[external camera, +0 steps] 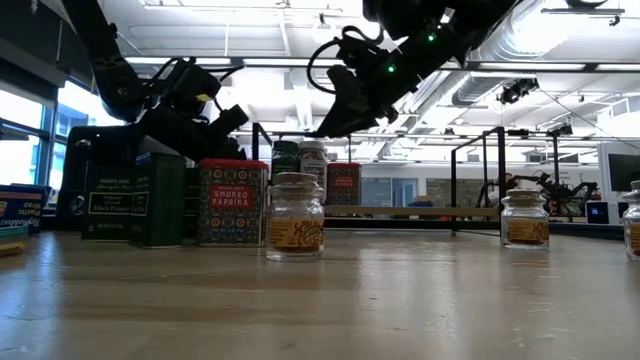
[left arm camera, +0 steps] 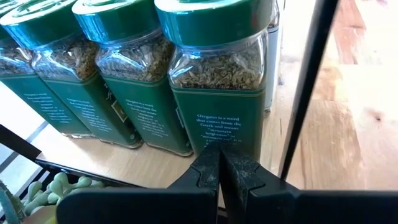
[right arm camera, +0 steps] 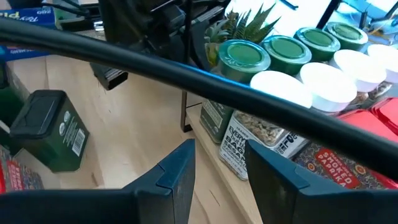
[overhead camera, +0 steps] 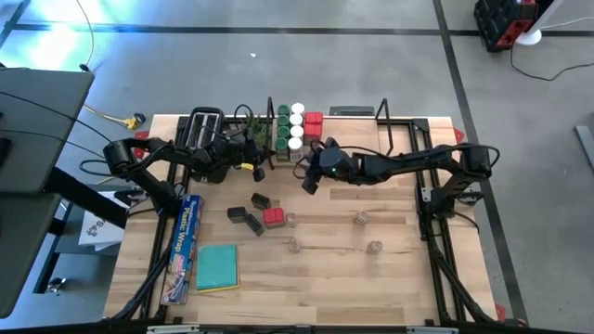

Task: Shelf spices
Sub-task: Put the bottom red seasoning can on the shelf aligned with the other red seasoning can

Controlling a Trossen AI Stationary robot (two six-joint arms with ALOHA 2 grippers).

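Green-lidded jars [left arm camera: 217, 81] cropped (lids cut)

Your right gripper [right arm camera: 217, 171] hangs with fingers apart and nothing between them. At one o'clock stand green-lidded jars [right arm camera: 244, 57] and white-lidded jars [right arm camera: 280, 87]; a dark green tin [right arm camera: 46, 127] sits at nine o'clock.
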